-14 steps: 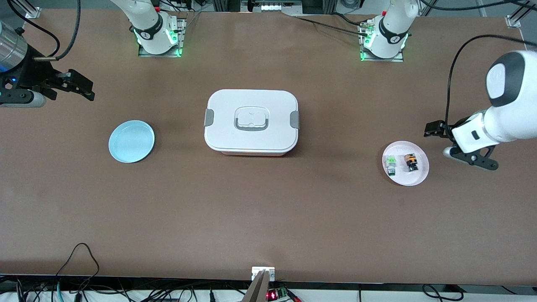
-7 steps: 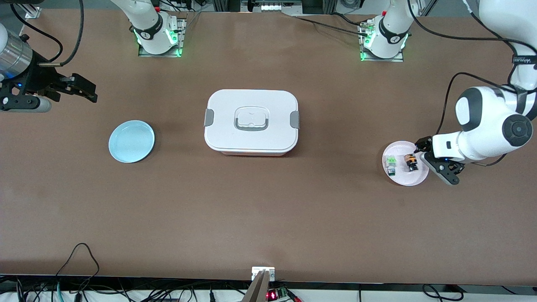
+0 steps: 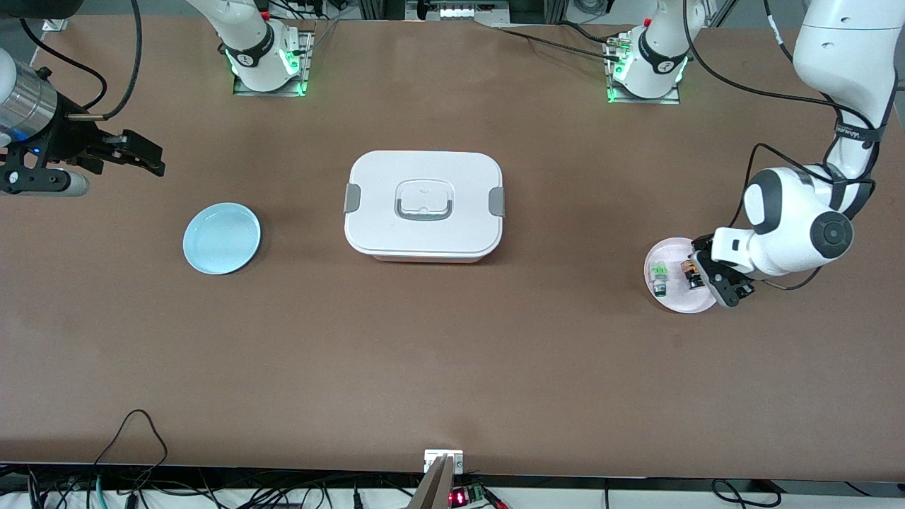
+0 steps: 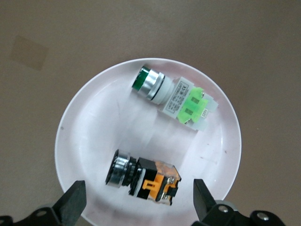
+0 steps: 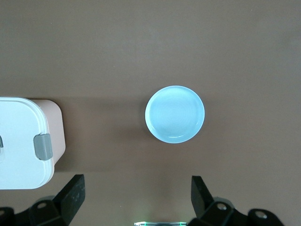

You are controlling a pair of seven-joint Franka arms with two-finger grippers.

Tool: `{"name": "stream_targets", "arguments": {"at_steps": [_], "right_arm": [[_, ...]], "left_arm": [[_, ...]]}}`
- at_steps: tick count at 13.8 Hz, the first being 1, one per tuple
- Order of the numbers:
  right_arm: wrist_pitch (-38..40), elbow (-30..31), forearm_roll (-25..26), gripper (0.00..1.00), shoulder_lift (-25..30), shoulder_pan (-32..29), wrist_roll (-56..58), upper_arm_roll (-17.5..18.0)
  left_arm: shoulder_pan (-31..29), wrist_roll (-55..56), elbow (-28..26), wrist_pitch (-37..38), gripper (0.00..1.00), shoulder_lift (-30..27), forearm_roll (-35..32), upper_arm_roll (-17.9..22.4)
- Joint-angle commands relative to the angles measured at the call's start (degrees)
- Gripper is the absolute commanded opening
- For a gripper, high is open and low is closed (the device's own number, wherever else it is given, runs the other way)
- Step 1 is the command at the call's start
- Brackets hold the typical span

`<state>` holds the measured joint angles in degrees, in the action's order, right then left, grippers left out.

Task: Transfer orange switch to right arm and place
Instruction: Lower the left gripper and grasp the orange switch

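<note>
The orange switch lies on its side on a pale pink plate at the left arm's end of the table. My left gripper hovers over the plate's edge, partly covering the switch in the front view. In the left wrist view the orange switch lies between the open fingers of my left gripper, which touch nothing. My right gripper hangs open and empty over the right arm's end of the table, and the right wrist view shows my right gripper above the tabletop and the light blue plate.
A green-and-white switch shares the pink plate, beside the orange one; it is the green switch in the left wrist view. A white lidded box stands mid-table. A light blue plate lies toward the right arm's end, also the blue plate.
My left arm has swung in from the table's end and come down over the pink plate, beside the orange switch. The right gripper has shifted only slightly.
</note>
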<state>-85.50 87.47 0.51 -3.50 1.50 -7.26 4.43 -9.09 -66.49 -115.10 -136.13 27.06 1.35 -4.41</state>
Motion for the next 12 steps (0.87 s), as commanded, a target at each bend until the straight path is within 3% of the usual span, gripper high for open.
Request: {"name": "stream_targets", "arguments": {"at_steps": [1,11,12], "right_arm": [[0.7,0.2,0.7,1.0,0.6,-0.2,-0.3,0.1],[0.7,0.2,0.6,1.0,0.7,-0.2,-0.2,0.1],[0.7,0.2,0.6,1.0,0.7,-0.2,-0.2,0.1]], "left_arm": [[-0.7,-5.1,-2.9,-4.1,1.0,-0.5,1.1,-0.5],[-1.3,-7.3,-3.1,-9.7,1.0,2.5,1.1,-0.5],[-1.3,-7.3,-3.1,-9.7,0.95,2.5,1.1,-0.5]]}}
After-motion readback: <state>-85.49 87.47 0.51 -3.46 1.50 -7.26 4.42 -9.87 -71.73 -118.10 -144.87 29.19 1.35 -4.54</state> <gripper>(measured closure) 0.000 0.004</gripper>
